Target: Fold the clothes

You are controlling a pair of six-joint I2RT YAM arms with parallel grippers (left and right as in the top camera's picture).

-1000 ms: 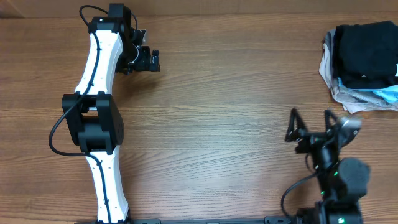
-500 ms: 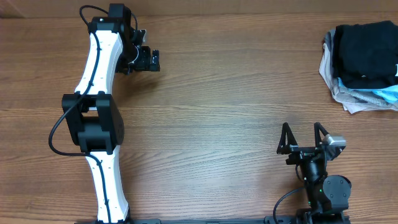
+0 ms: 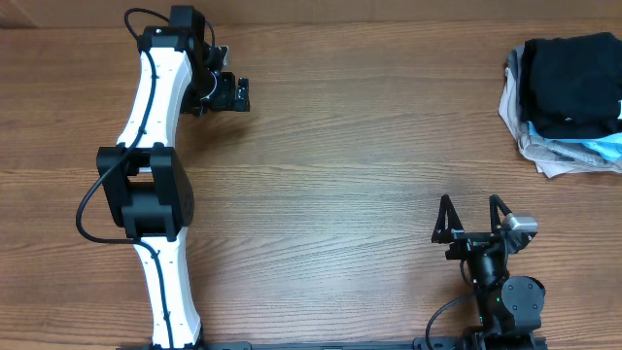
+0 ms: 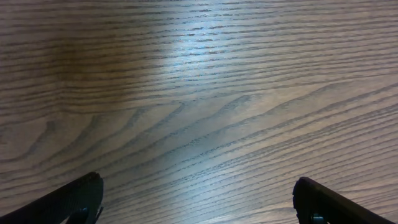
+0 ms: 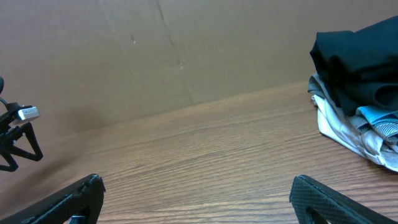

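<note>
The black T-shirt (image 3: 573, 83) lies bundled on top of a small stack of clothes at the upper right of the overhead frame, cut off by the right edge. Whether the dark mass is one garment or two I cannot tell. Under it, grey and beige garments (image 3: 525, 136) stick out to the left and below, and a light-blue garment (image 3: 604, 148) shows at the stack's lower right corner. The whole stack rests directly on the wooden table (image 3: 369, 156). My right gripper (image 3: 470, 206) sits at the lower right of the overhead frame, well apart from the stack, its jaws spread wide with nothing between them. My left gripper (image 3: 243, 94) is at the upper left, far across the table from the shirt, jaws likewise spread and grasping nothing. My right wrist view catches the stack from the side at its right edge, black folds over pale layers, and it shows a plain brown wall (image 5: 186, 50) rising behind the table, which the overhead view does not. My left wrist view shows only bare wood grain with a patch of glare between my two dark fingertips (image 4: 81, 196).
</note>
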